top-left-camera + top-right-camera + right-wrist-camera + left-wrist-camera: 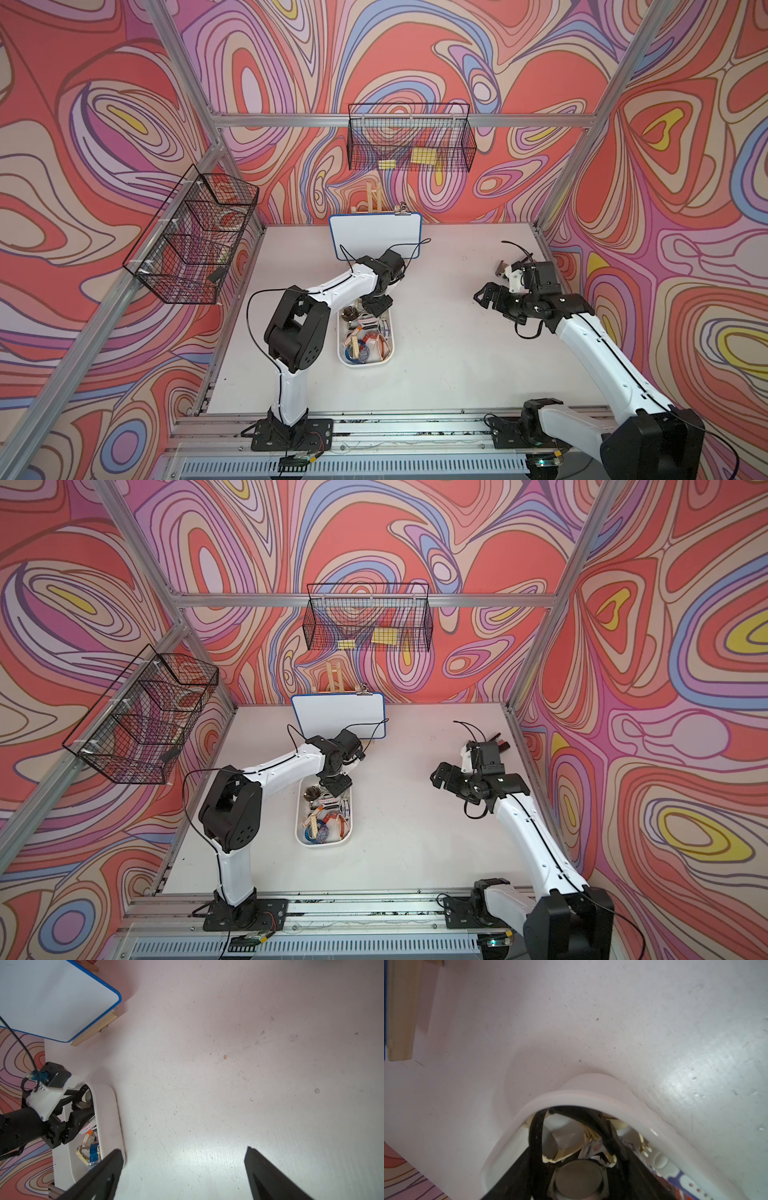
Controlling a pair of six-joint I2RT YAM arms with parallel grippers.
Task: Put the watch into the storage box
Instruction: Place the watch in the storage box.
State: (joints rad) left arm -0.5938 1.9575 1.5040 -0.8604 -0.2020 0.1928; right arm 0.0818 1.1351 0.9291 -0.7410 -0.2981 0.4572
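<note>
The storage box is a white tray in the middle of the table, holding several watches and straps. My left gripper reaches down into its far end. In the left wrist view a watch with a round metal case back and a looped black strap lies between my left gripper's fingers, inside the box rim. Black strap against black fingers hides whether they still press on it. My right gripper hovers open over bare table to the right of the box, with nothing in it.
A blue-edged whiteboard stands on a wooden easel just behind the box. Black wire baskets hang on the back frame and the left frame. A small dark object lies near the table's far right edge.
</note>
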